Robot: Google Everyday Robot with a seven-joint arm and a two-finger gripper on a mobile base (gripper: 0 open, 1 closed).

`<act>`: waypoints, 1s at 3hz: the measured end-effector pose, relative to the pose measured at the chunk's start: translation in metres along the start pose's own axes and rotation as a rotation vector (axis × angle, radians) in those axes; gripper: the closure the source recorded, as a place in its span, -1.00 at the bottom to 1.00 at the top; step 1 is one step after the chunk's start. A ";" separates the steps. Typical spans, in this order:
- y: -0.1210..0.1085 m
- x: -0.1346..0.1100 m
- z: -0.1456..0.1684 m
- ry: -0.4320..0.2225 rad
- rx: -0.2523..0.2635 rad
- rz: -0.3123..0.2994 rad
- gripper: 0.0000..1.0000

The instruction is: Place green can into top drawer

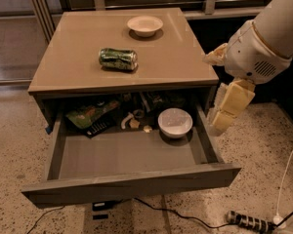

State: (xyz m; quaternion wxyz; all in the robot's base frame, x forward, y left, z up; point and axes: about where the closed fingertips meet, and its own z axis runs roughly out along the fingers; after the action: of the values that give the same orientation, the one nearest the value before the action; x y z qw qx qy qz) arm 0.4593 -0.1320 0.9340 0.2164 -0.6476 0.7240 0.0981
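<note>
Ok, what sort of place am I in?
Likely an office or lab corner: speckled stone floor, a power strip lying on it, and a cabinet with a cluttered open drawer. The gripper hangs right of the drawer; the can lies on the cabinet.
</note>
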 end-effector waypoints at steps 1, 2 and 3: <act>-0.051 -0.005 -0.004 0.007 0.022 0.019 -1.00; -0.051 -0.006 -0.003 0.006 0.019 0.018 -1.00; -0.106 -0.023 -0.012 -0.005 0.061 0.023 -1.00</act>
State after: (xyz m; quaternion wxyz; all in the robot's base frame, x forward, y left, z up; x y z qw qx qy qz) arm 0.5626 -0.1316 0.9690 0.2368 -0.6321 0.7335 0.0802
